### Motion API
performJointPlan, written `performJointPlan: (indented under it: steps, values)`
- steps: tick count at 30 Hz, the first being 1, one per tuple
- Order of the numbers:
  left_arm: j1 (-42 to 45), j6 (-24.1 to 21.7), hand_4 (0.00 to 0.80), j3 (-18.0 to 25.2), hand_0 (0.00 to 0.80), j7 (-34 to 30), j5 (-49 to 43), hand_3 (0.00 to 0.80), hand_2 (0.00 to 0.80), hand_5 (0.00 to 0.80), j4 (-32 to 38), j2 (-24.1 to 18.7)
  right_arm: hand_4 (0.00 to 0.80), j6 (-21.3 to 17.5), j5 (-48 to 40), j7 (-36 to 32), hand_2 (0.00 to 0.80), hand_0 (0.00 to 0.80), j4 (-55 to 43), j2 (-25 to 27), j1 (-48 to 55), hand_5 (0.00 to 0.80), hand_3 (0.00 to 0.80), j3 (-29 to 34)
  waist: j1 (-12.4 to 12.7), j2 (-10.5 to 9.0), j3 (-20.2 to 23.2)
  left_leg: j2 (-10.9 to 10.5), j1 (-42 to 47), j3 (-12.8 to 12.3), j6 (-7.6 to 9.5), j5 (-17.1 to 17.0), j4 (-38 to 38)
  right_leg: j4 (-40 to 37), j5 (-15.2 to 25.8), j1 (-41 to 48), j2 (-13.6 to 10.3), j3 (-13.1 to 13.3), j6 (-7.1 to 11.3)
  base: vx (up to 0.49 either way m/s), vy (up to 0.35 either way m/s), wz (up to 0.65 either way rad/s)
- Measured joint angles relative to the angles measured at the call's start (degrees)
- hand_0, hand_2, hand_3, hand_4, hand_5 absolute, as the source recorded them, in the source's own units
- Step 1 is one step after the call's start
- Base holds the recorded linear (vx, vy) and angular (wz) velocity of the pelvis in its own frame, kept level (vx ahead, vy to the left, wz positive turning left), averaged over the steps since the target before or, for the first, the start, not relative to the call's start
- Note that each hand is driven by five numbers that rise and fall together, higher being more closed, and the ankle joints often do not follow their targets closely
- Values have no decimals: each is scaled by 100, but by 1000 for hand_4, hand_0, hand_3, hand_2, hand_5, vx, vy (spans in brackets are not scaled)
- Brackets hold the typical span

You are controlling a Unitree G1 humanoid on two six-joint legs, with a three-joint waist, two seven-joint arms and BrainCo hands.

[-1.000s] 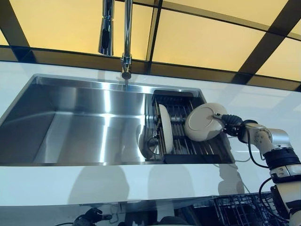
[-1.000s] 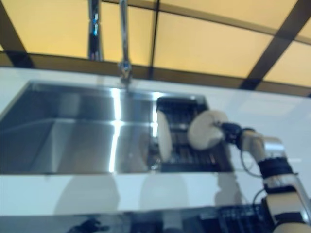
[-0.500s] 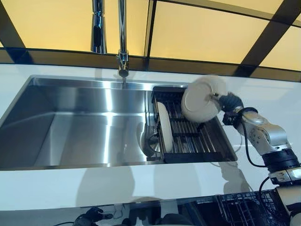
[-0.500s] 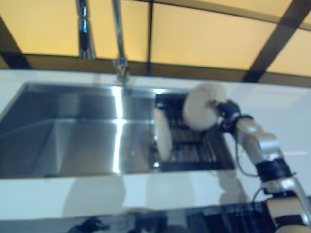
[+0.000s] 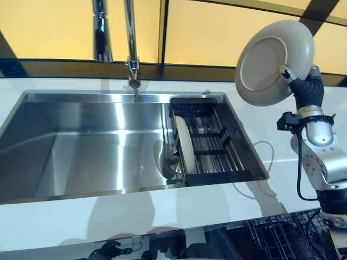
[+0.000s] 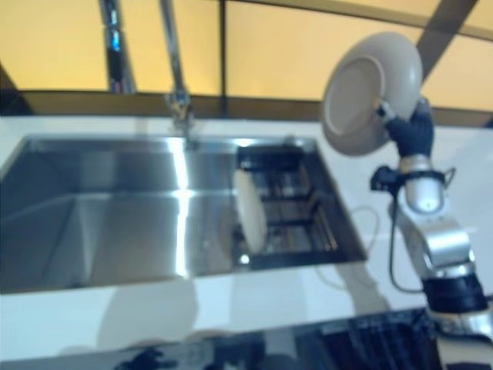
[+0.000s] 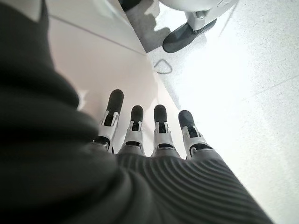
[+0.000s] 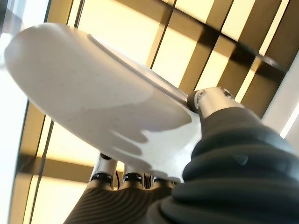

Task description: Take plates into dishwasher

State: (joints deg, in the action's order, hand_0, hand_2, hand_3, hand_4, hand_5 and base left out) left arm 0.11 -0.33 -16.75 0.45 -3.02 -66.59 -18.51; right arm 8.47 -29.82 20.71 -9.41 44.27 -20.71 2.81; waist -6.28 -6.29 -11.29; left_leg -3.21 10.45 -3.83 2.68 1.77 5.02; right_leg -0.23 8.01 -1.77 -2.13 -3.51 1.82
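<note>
White worktop (image 5: 65, 216) runs across the view, w/ a long stainless sink (image 5: 81, 146) let into it. Behind it a dark sill and yellow-lit wall panels (image 5: 49, 27) split by dark bars. Left hand (image 7: 140, 135) shows below the worktop edge and in its wrist view, down low over a pale speckled floor (image 7: 252, 93); fingers (image 7: 159, 126) straight and relaxed, holding nothing.

Sink basin is bare steel, bright reflection down the middle. Tall chrome tap (image 5: 130, 43) rises at the back rim, w/ a second chrome spout (image 5: 100, 32) just left of it. At the sink's right end sits a black drying rack (image 5: 217, 146), its bars running front to back. One white plate (image 5: 184, 149) stands on edge at the rack's left side, just beside a round steel drain fitting (image 5: 171, 162) in the basin.

Right of the sink, worktop is white again, a thin cable loop (image 5: 263, 154) lying on it. Above that, right hand (image 5: 295, 81) is raised well clear of the rack, fingers and thumb pinching the rim of a cream plate (image 5: 271, 62); plate is tilted, its underside turned toward the sink, up against the yellow panels. Wrist view shows the plate's underside w/ thumb (image 8: 208, 100) on one side and fingers (image 8: 105, 175) on the other.

Bottom right, below the worktop edge, a dark wire dishwasher rack (image 5: 287, 238) shows.
</note>
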Motion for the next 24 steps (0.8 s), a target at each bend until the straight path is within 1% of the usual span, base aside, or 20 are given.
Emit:
performJointPlan:
  steps: [2,3,5,6,7,8,9,12,13,14,15,16,17,18,19,20,21,22,23,24]
  values:
    - [32,-9,0,1,0,0,-1,0,0,0,-21,22,800,-124,46,20,800,800,-4,-7,448,800,800,162,-81,36,-23,10,-6,-96,19,-11,4,49,39,-69,15,43,59,-50,20,-25]
    - [33,-12,0,-1,0,0,-3,0,0,0,-48,52,800,-171,115,29,800,800,8,-13,667,800,800,219,-140,72,-48,22,4,-190,25,-16,-8,51,100,-104,47,67,146,-66,12,-44]
    - [71,-21,0,10,0,5,-6,0,0,0,-60,98,800,-346,214,25,800,800,29,-169,1052,800,800,346,-135,183,-113,130,-6,-476,23,-16,-6,49,342,-246,148,24,518,-83,1,-66]
    - [80,-18,0,6,0,10,-5,0,0,0,-69,114,800,-403,265,4,800,800,38,-216,1214,800,800,363,-172,202,-131,197,-2,-674,24,-23,-18,29,389,-323,154,-136,670,-97,-20,-71]
    - [116,-14,0,32,0,28,-5,0,0,0,-93,158,800,-496,338,-46,800,800,78,-297,1361,800,800,381,-201,237,-151,266,17,-955,21,-24,-18,76,295,-385,65,-545,736,-90,-37,-78]
    - [138,-11,0,75,0,53,-4,0,0,0,-97,228,800,-588,342,-90,800,800,73,-332,1510,800,800,437,-205,308,-172,356,14,-1263,12,-12,-17,223,281,-502,-42,-792,733,-102,-56,-91]
    - [137,-10,0,86,0,71,-4,0,0,0,-93,273,800,-643,342,-129,800,800,73,-337,1631,800,800,493,-213,398,-223,471,4,-1444,13,18,-18,397,280,-614,-175,-864,736,-104,-70,-93]
    - [151,12,0,84,0,71,3,0,0,0,-186,242,800,-836,342,-145,800,800,79,-386,2127,800,800,706,-244,404,-226,705,20,-1779,-104,-17,-18,603,214,-596,-594,-860,833,-106,-88,-68]
    - [174,11,0,79,0,67,16,0,0,0,-202,200,800,-865,340,-146,800,800,93,-417,2213,800,800,735,-256,352,-199,741,37,-1826,-247,4,-17,689,263,-499,-715,-859,824,-84,-99,-45]
    - [190,13,0,71,0,58,46,0,0,0,-243,140,800,-988,344,-151,800,800,114,-546,2331,800,800,813,-272,222,-155,724,103,-1885,-442,1,-22,693,283,-353,-786,-755,833,-97,-143,-52]
    - [195,7,0,74,0,66,53,0,0,0,-253,151,800,-1081,343,-153,800,800,192,-652,2313,800,800,817,-229,202,-151,735,91,-1883,-460,20,-11,635,219,-350,-663,-687,784,-103,-168,-70]
    - [174,1,0,69,0,61,57,0,0,0,-239,183,800,-1113,343,-167,800,800,248,-692,2230,800,800,790,-228,221,-156,703,65,-1765,-457,29,6,549,240,-390,-536,-584,778,-121,-206,-89]
    - [160,9,0,53,0,47,57,0,0,0,-249,188,800,-1212,355,-195,800,800,379,-769,2136,800,800,781,-243,216,-156,694,48,-1762,-472,42,14,253,356,-346,-430,-409,864,-86,-154,-92]
    - [155,6,0,55,0,46,56,0,0,0,-239,196,800,-1268,384,-195,800,800,447,-806,2096,800,800,780,-241,218,-150,759,13,-1755,-461,35,17,36,475,-330,-379,-295,1002,-95,-200,-68]
    - [160,0,0,68,0,55,56,0,0,0,-242,212,800,-1323,494,-186,800,800,615,-830,2119,800,800,777,-348,293,-150,951,-64,-1787,-545,-57,18,-75,530,-322,-325,-275,1069,-96,-210,-27]
    - [150,-22,0,70,0,60,54,0,0,0,-213,213,800,-1320,522,-183,800,800,809,-831,2147,800,800,776,-447,378,-119,1125,-123,-1806,-610,-121,14,339,246,-388,-292,-374,733,-119,-272,-10]
    - [144,-64,0,68,0,65,53,0,0,0,-188,186,800,-1309,568,-185,800,800,1009,-833,2191,800,800,766,-406,464,-75,1313,-133,-1834,-719,-160,10,894,-47,-423,-281,-400,551,-93,-274,-11]
    - [133,-84,0,67,0,68,54,0,0,0,-165,102,800,-1305,574,-207,800,800,1057,-857,2307,800,800,746,-382,417,65,1349,-107,-1838,-795,-195,-24,1048,-329,-341,-351,-413,519,-74,-332,-24]
    - [157,-94,0,68,0,72,55,0,0,0,-173,-8,800,-1308,620,-255,800,800,1058,-916,2362,800,800,680,-385,296,181,1363,-114,-1862,-852,-230,-20,767,-494,-216,-337,-402,505,-44,-350,-40]
    - [179,-108,0,76,0,82,56,0,0,0,-180,-90,800,-1312,681,-295,800,800,1070,-950,2329,800,800,522,-295,200,265,1366,-102,-1945,-872,-236,-9,365,-577,-73,-263,-491,320,-31,-363,-59]
